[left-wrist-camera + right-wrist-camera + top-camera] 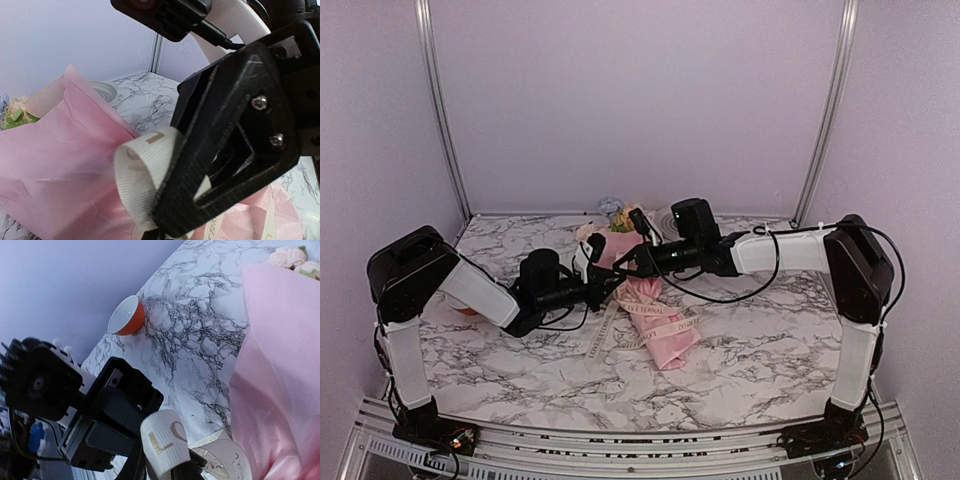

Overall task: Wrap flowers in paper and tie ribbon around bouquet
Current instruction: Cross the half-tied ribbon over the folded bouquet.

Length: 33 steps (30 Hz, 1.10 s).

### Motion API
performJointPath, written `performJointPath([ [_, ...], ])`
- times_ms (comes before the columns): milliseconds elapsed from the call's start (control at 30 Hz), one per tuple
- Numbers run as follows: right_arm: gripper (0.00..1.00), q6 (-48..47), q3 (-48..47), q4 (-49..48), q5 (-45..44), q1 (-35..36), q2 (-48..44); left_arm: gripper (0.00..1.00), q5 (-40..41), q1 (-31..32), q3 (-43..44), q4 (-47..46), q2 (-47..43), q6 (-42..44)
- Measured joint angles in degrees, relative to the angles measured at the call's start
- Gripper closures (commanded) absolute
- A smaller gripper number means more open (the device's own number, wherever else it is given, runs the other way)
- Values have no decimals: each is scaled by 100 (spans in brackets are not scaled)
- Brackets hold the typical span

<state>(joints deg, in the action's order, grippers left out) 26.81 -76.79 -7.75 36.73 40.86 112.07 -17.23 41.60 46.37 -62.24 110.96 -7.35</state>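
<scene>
The bouquet (655,315) lies mid-table, pink paper (60,150) rolled around the flowers (615,212), whose blooms show at the far end. Loose lengths of the cream ribbon (645,328) trail over the paper onto the table. Both grippers meet over the bouquet's neck. A short loop of ribbon (140,170) sticks out between them. My left gripper (603,272) is shut on this loop. The right gripper (623,265) has a black finger (230,130) across the same loop (165,440), now letting it go. The stems are hidden inside the paper.
An orange bowl (127,316) sits at the left behind my left arm. A round ringed plate (102,91) stands at the back by the flower heads. Walls and metal posts close in the back and sides.
</scene>
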Motion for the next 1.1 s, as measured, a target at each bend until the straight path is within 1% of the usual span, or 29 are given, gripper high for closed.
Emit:
performJointPath([
  [100, 67, -208, -72, 210, 22, -66, -2, 100, -17, -4, -44, -111, 22, -87],
  [167, 66, -404, -105, 400, 33, -138, -22, 100, -22, -7, -87, -188, 39, -136],
  [267, 66, -769, -160, 817, 13, -367, -33, 100, -26, -11, -162, -306, 66, -225],
  [367, 69, -1250, -302, 1368, -22, -562, 13, 100, -26, -11, -177, -363, 111, -297],
  [433, 69, -1574, -531, 1694, -13, -614, 168, 100, -26, -11, -201, -402, 131, -345],
  [600, 65, -2181, -1003, 2256, 17, -385, 629, 100, -24, -15, -310, -479, 136, -417],
  [733, 65, -2411, -1069, 2505, 68, -247, 850, 100, -24, -26, -369, -507, 136, -426],
  [800, 69, -2474, -1069, 2586, 105, -225, 918, 100, -22, -31, -376, -509, 136, -426],
  [933, 87, -2579, -1069, 2643, 118, -225, 955, 100, -20, -33, -376, -520, 138, -426],
  [1100, 89, -2603, -1069, 2675, 81, -227, 955, 100, -20, -39, -376, -520, 142, -428],
])
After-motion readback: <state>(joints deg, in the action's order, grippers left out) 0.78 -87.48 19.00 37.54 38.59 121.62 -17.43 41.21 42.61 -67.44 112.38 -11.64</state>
